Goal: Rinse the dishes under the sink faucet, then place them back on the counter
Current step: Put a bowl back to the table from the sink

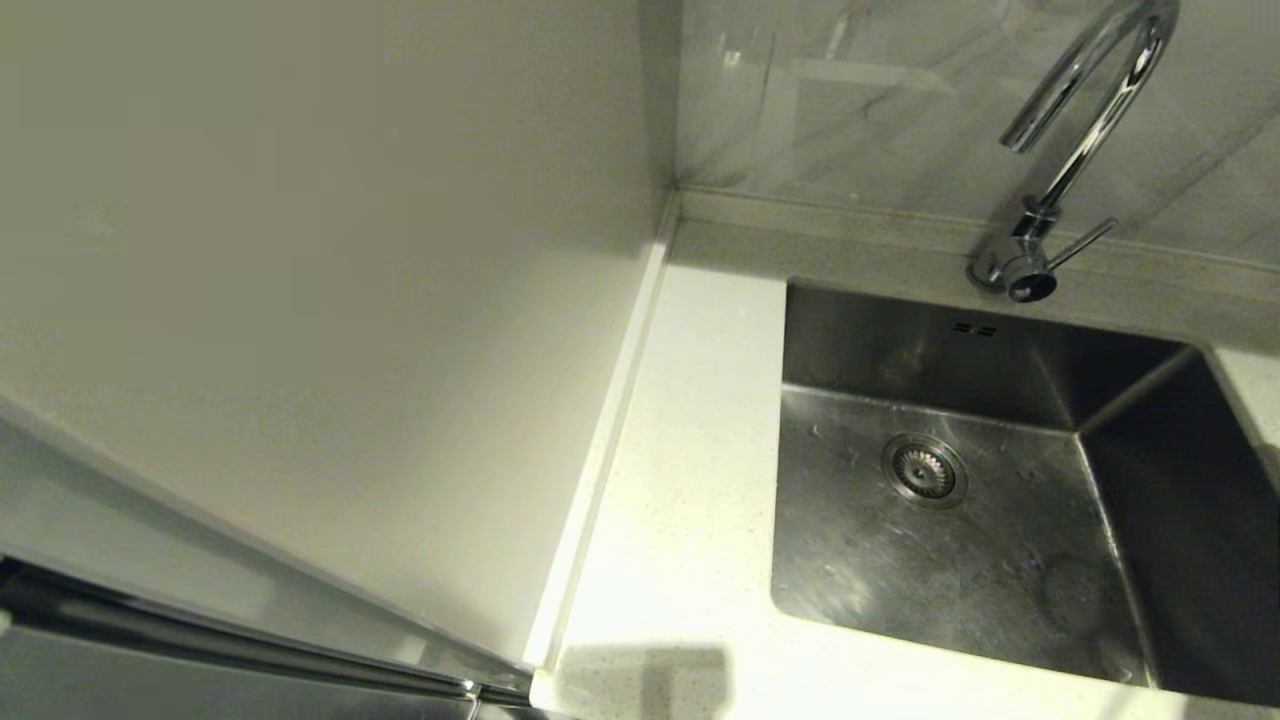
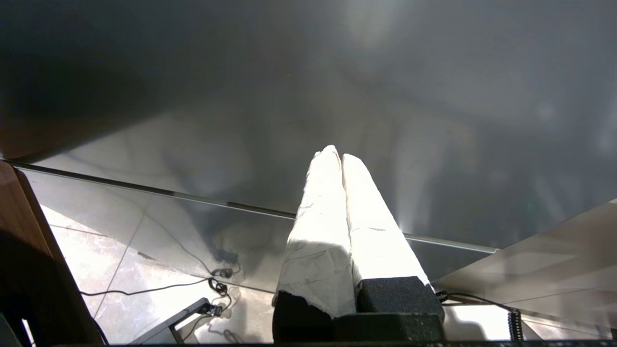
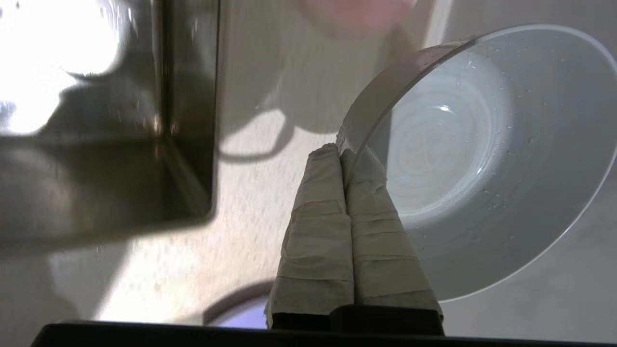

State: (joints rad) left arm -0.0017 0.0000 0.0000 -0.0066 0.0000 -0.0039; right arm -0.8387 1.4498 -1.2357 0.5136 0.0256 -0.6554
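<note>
My right gripper is shut on the rim of the pale blue-white bowl. The bowl is tilted on edge, its wet inside facing the camera, and it hangs over the speckled counter next to a corner of the sink. An edge of the lilac plate shows beside the fingers, and a blurred pink bowl lies farther off. In the head view the steel sink holds nothing, the chrome faucet arches over it, and neither arm shows. My left gripper is shut on nothing, parked away from the counter.
The round strainer drain sits mid-basin and the faucet's thin lever sticks out at its base. A strip of white counter runs left of the sink, bounded by a cream wall panel. Cables lie on the floor under the left arm.
</note>
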